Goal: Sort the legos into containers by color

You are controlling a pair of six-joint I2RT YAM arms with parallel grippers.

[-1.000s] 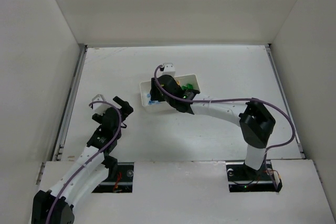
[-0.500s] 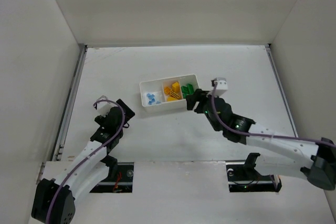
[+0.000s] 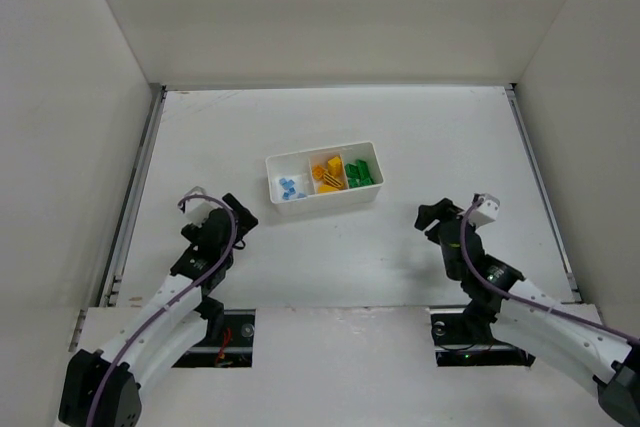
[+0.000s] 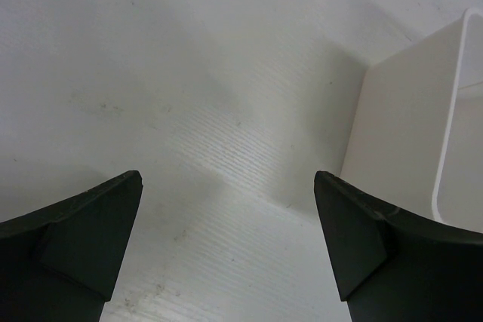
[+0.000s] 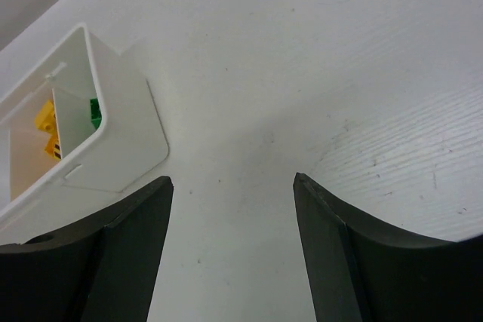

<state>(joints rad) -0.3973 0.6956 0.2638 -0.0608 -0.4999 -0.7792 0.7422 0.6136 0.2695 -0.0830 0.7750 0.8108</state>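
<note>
The white tray (image 3: 322, 199) lies at the middle of the table, its three containers side by side. Pale blue legos (image 3: 290, 187) fill the left container, yellow-orange legos (image 3: 330, 173) the middle one, green legos (image 3: 359, 172) the right one. My left gripper (image 3: 240, 213) hovers open and empty to the tray's near left; in its wrist view the left gripper (image 4: 226, 179) faces bare table with the tray's outer wall (image 4: 400, 126) at the right. My right gripper (image 3: 430, 217) is open and empty to the tray's near right. The right gripper (image 5: 232, 179) sees the tray's corner (image 5: 121, 148), with a green lego (image 5: 94, 111) and a yellow one (image 5: 47, 122) inside.
White walls enclose the table on the left, back and right. A raised white ledge (image 3: 340, 322) spans the near edge around both arm bases. A metal rail (image 3: 135, 187) runs along the table's left side.
My right arm has drawn back from over the tray to the near right of the table, and its jaws opened wider. The left arm shifted slightly toward its base.
</note>
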